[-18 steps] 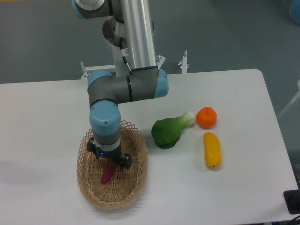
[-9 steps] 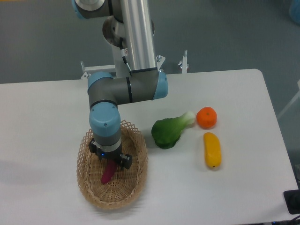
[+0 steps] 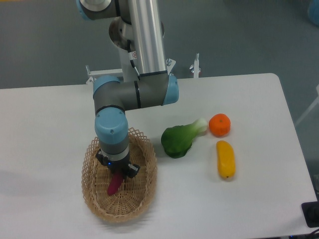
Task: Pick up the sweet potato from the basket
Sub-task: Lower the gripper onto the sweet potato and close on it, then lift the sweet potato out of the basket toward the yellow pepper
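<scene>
Produce lies right of the basket [image 3: 92, 199] on the white table [image 3: 50, 119]: a leafy green vegetable [image 3: 179, 139], a round orange [image 3: 219, 125], a smooth yellow oblong fruit [image 3: 225, 159]. Inside the woven wicker oval, the gripper [image 3: 117, 173] covers the slim magenta sweet potato's [image 3: 114, 185] upper end; whether its jaws grip it, I cannot tell.

Woven wicker basket [image 3: 144, 196]; smooth, seemingly matt sweet potato [image 3: 114, 185].
</scene>
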You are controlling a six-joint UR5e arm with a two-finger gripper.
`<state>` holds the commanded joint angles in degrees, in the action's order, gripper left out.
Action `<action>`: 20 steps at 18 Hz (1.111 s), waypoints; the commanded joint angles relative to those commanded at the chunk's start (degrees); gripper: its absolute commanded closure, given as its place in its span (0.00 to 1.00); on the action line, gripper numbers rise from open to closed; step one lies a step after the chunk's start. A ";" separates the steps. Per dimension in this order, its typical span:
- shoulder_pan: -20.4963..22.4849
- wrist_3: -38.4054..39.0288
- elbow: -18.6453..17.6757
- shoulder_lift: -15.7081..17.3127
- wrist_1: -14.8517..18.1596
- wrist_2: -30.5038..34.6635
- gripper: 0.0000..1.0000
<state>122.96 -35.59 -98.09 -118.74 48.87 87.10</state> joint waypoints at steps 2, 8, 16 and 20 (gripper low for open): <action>0.00 -0.26 0.17 0.26 -0.09 0.00 0.52; 0.26 -0.44 1.31 1.75 -0.09 0.00 0.55; 6.93 -8.16 2.55 7.81 0.79 -0.26 0.55; 13.08 -13.51 3.25 9.58 1.23 -0.62 0.55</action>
<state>136.04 -49.11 -94.83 -109.16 50.10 86.48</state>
